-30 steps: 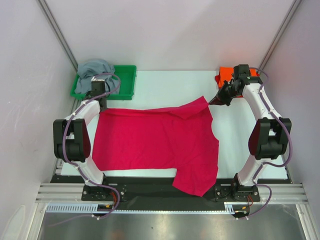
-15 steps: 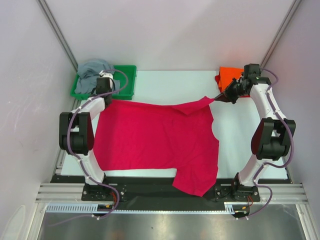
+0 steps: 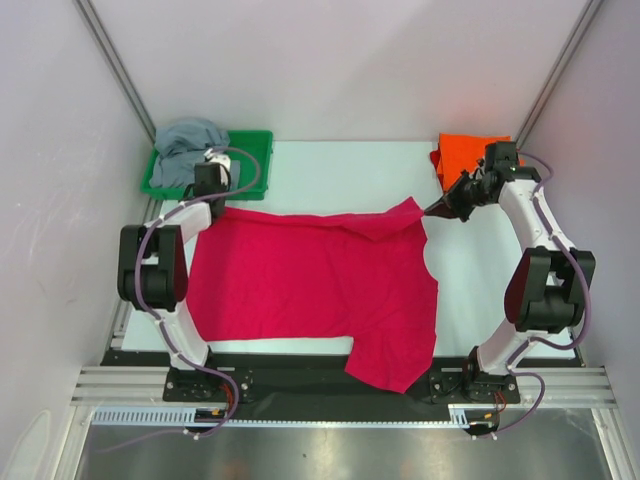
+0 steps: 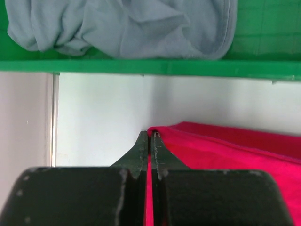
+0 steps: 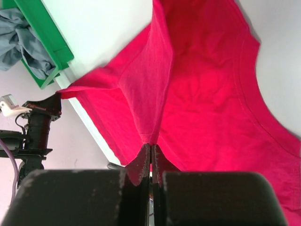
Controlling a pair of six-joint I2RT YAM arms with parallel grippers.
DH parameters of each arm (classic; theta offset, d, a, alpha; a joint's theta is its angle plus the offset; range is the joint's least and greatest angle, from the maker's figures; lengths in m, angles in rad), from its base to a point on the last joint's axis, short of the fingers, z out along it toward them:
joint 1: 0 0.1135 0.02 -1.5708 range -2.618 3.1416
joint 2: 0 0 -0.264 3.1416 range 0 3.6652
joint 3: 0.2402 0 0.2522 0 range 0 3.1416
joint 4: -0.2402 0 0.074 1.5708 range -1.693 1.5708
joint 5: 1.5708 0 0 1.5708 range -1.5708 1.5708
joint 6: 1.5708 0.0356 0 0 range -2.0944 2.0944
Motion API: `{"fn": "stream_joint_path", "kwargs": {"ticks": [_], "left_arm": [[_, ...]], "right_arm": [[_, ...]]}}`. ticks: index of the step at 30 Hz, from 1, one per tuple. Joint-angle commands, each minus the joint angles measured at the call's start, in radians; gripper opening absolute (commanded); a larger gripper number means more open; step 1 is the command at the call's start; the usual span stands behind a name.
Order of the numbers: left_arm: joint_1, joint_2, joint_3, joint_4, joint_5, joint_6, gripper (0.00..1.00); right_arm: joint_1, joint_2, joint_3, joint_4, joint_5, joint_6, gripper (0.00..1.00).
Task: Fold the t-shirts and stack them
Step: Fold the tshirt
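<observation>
crimson-pink t-shirt (image 3: pixel 310 280) lies spread across the white table (image 3: pixel 340 170), its far edge just on the near side of the green tray (image 3: pixel 255 165) and running away to the right of it. one flap reaches past the table's front edge, well away from the tray. left gripper (image 4: pixel 149 137) sits just in front of the tray's near wall, jaws pressed together on the shirt's far left corner, a sliver of red cloth showing between the fingers. right gripper (image 5: pixel 150 148) is well to the right of the tray, jaws likewise pinched tight on the shirt's far right corner, which rises off the table in a taut ridge toward the fingertips. the edge between the two grips runs fairly straight. grey t-shirt (image 3: pixel 190 140) is crumpled inside the tray, bunched toward its left end and spilling over the rim there. bright orange t-shirt (image 3: pixel 465 155) lies far to the right of the tray, along the same far edge of the table, just behind the right gripper.
</observation>
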Motion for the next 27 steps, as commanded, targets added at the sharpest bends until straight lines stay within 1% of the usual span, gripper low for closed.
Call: {"fn": "stream_joint_path", "kwargs": {"ticks": [1,6,10,18,21,27], "left_arm": [[-0.001,-0.092,-0.039,0.019,-0.004,0.010,0.00],[-0.001,-0.152,-0.125,0.002,-0.041,-0.006,0.00],[-0.001,-0.173,-0.161,-0.002,-0.055,0.001,0.00],[-0.001,-0.147,-0.159,-0.022,-0.084,-0.004,0.00],[-0.001,-0.147,-0.162,-0.031,-0.106,-0.019,0.00],[-0.001,-0.132,-0.178,-0.053,-0.135,-0.055,0.00]], "right_arm": [[0.006,-0.057,-0.036,-0.009,-0.016,0.001,0.00],[0.011,-0.075,-0.099,-0.028,0.006,-0.020,0.00],[0.011,-0.087,-0.134,-0.029,0.018,-0.027,0.00],[0.014,-0.097,-0.180,-0.018,0.015,-0.007,0.00],[0.016,-0.103,-0.229,0.000,0.008,0.002,0.00],[0.025,-0.077,-0.292,0.049,0.080,-0.040,0.00]]}}
